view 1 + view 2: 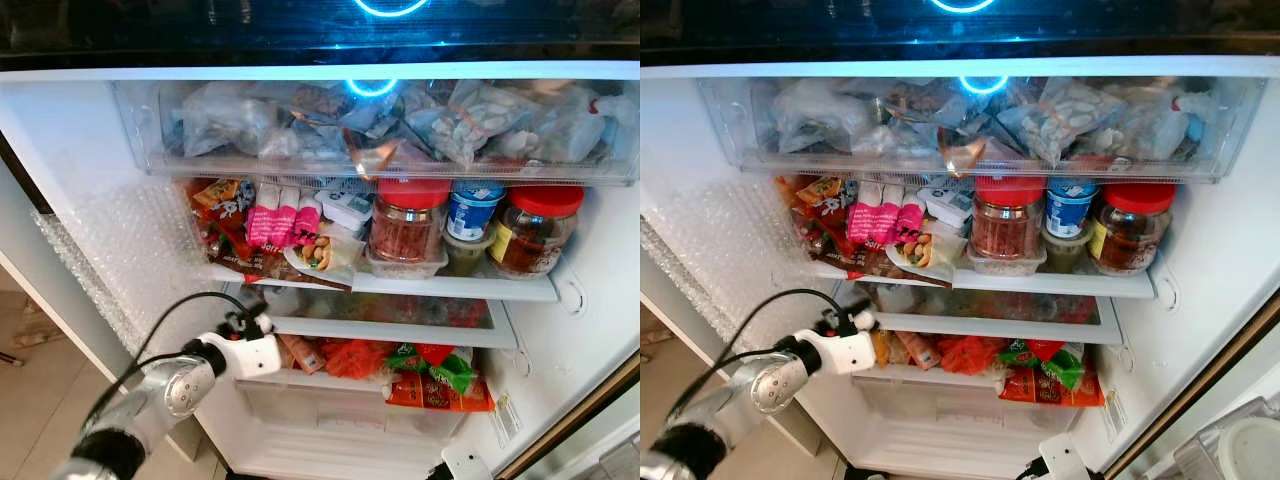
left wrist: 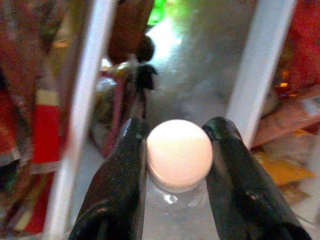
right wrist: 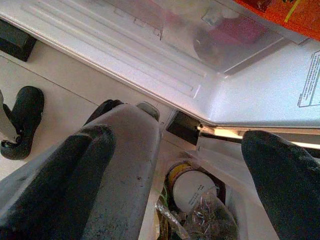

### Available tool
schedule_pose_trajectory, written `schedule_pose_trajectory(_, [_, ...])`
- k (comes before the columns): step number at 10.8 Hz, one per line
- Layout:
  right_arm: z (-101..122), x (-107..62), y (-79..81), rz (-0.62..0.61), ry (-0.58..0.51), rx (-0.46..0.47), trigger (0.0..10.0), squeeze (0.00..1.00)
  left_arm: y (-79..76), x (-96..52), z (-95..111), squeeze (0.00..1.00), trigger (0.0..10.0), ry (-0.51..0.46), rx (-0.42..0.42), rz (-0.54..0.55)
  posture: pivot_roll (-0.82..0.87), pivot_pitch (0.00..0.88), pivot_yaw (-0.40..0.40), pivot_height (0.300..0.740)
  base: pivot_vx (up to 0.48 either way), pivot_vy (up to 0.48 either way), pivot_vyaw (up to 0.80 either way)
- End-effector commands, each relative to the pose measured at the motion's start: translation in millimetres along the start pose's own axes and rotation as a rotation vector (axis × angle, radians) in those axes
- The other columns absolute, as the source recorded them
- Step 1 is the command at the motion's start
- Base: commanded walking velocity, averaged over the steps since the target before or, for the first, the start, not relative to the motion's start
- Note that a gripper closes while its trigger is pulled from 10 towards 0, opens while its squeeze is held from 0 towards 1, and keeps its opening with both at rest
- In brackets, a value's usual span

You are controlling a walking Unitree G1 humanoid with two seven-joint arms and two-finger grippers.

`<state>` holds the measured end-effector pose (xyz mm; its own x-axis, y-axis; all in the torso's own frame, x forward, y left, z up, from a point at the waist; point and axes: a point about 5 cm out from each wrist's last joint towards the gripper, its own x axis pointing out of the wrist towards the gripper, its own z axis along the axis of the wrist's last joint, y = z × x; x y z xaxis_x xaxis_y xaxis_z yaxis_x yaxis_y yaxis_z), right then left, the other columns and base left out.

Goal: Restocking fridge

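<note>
Between the left gripper's (image 2: pixel 177 165) two black fingers (image 2: pixel 120 185) sits a clear bottle (image 2: pixel 175 197) with a white cap (image 2: pixel 179 154), clamped at the neck just under the cap. That arm (image 1: pixel 170 390) reaches into the open fridge at the left end of the lower shelf (image 1: pixel 400 330), beside red and orange packets (image 1: pixel 355 358). Low at the fridge's foot, the right gripper (image 3: pixel 175 165) has its fingers spread wide, holding nothing; a white-lidded tub (image 3: pixel 195 189) lies beyond them. Higher up, the middle shelf (image 1: pixel 450 287) carries two red-lidded jars (image 1: pixel 408 222), a blue-lidded pot (image 1: pixel 472 210) and pink packets (image 1: pixel 283 215). Topmost, a clear drawer (image 1: pixel 380 125) holds bagged food.
</note>
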<state>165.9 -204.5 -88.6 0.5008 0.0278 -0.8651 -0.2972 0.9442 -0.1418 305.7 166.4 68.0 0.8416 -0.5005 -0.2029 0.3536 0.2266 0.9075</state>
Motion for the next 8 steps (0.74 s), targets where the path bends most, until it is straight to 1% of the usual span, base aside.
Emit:
schedule_pose_trajectory(1, [-7.4,-1.2,0.6,0.000,0.020,0.014,10.0,0.00,-0.8,0.6,-5.8,0.00,10.0,0.013,0.037,0.025,-0.05,0.005,0.033,0.663,0.000,0.000,0.00])
schedule_pose_trajectory(2, [-8.1,-1.5,0.2,0.000,0.020,0.014,10.0,0.00,-1.8,1.5,-11.9,0.00,10.0,0.047,0.035,0.074,-0.05,0.019,0.031,0.663,0.000,0.000,0.00])
schedule_pose_trajectory(3, [-8.9,-1.7,-0.2,0.000,0.020,0.015,10.0,0.00,-1.3,2.3,-12.6,0.00,10.0,0.050,0.005,0.099,-0.05,0.023,0.030,0.663,0.000,0.000,0.00])
schedule_pose_trajectory(4, [-9.7,-2.0,-0.7,0.000,0.022,0.014,10.0,0.00,0.3,4.6,-10.8,0.00,10.0,0.037,-0.099,0.141,-0.07,0.041,0.029,0.663,0.000,0.000,0.00])
schedule_pose_trajectory(5, [-9.7,-2.2,-1.7,-0.004,0.018,0.017,10.0,0.00,-0.2,7.9,-9.3,0.00,10.0,0.037,-0.189,0.139,-0.08,0.063,0.029,0.663,0.000,0.000,0.00])
schedule_pose_trajectory(6, [-9.7,-2.4,-2.4,-0.009,0.011,0.020,10.0,0.00,-4.4,10.8,-8.0,0.00,10.0,0.041,-0.282,0.122,-0.08,0.075,0.032,0.663,0.000,0.000,0.00])
schedule_pose_trajectory(8, [-11.0,-2.7,-2.0,-0.014,0.009,0.031,10.0,0.00,-16.9,12.7,-6.7,0.00,10.0,0.058,-0.262,0.042,-0.10,0.088,0.036,0.663,0.000,0.000,0.00])
